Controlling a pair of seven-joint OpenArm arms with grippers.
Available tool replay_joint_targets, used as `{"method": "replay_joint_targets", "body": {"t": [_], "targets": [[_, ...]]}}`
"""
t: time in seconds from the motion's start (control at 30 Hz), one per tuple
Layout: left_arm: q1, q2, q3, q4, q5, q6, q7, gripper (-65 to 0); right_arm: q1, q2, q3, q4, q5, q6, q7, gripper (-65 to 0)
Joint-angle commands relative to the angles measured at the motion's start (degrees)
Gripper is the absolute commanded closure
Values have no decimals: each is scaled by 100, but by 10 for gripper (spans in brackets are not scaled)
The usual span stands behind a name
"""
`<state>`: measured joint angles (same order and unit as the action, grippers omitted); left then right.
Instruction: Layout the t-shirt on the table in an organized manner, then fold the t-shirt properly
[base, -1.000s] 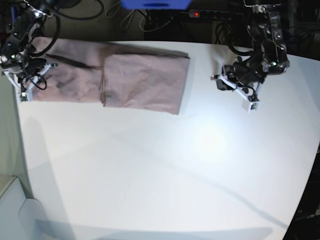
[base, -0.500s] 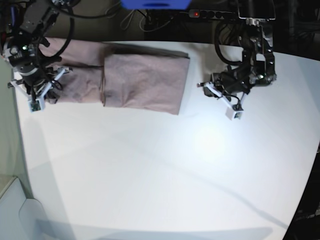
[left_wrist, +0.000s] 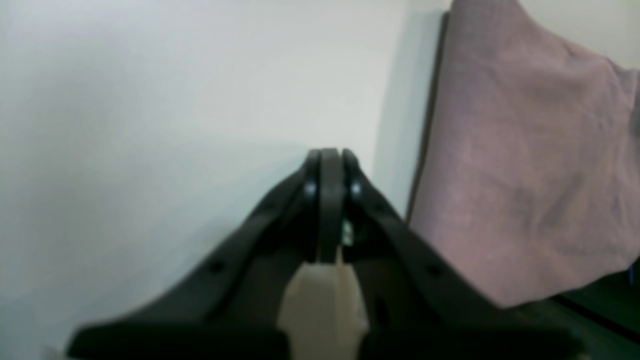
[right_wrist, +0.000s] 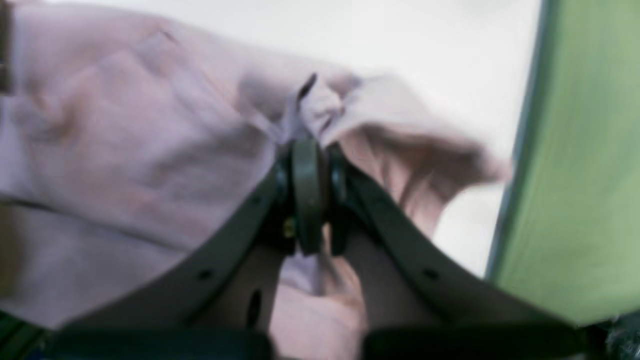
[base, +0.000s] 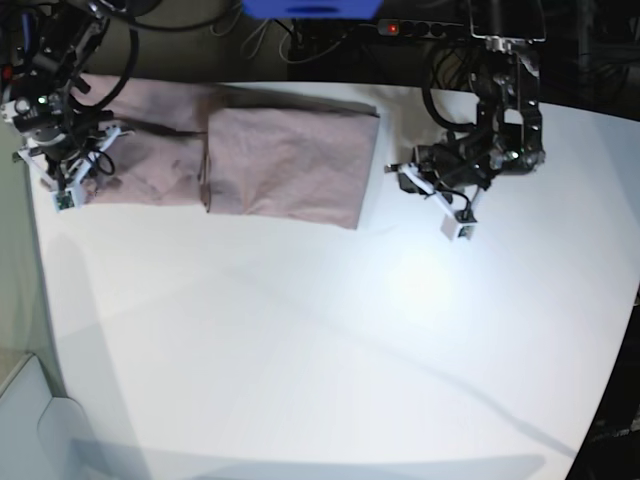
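The mauve-pink t-shirt (base: 280, 155) lies folded into a long band along the far edge of the white table (base: 350, 350). My right gripper (base: 85, 150) is at the band's left end, and the right wrist view shows it (right_wrist: 310, 150) shut on a bunched pinch of the t-shirt (right_wrist: 150, 125). My left gripper (base: 405, 178) hovers over bare table just right of the shirt's right edge. In the left wrist view it (left_wrist: 327, 155) is shut with nothing in it, and the t-shirt (left_wrist: 525, 150) lies to its right.
Behind the table's far edge run a power strip (base: 420, 28) with a red light, cables and a blue object (base: 310, 8). A green surface (right_wrist: 575, 175) borders the table beside the right gripper. The table's left edge runs close to that arm.
My left gripper has closed and moved left toward the shirt's right edge. My right gripper has shifted slightly while staying shut on the cloth at the left end.
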<state>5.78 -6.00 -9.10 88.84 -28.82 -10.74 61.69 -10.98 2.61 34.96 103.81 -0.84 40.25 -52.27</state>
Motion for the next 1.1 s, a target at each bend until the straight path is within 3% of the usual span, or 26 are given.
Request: {"method": "replay_joint_targets", "body": {"t": [0.0,0.27,0.33,0.5,0.6,0.97,1.07], "targets": [[-37,-29,-8,96,-41,-11,-2,-2,48,95,78,-38,45,-25,80,0],[-37,-37,-8,105,-41,-11,-2,-2,206,728,139,-1216,36,-25,89,-3],[-37,-37,-8,105,-50,-11,-2,-2,259,816,139,-1374,36,-25,89,-51],[-46,-37,-8,105,-50,-11,-2,-2,224,921,139,-1436,36,-25,133,-263],[-64,-37,-8,105,-50,-11,-2,-2,232,921,139,-1436,36,-25,115,-337],[-64,-90,-17,105,-50,-11,-2,-2,276,1150,139,-1735,36,-25,150,-347],[-73,-117,-17,105,-85,-11,-2,-2,276,1185,139,-1779,45,-25,150,-383]]}}
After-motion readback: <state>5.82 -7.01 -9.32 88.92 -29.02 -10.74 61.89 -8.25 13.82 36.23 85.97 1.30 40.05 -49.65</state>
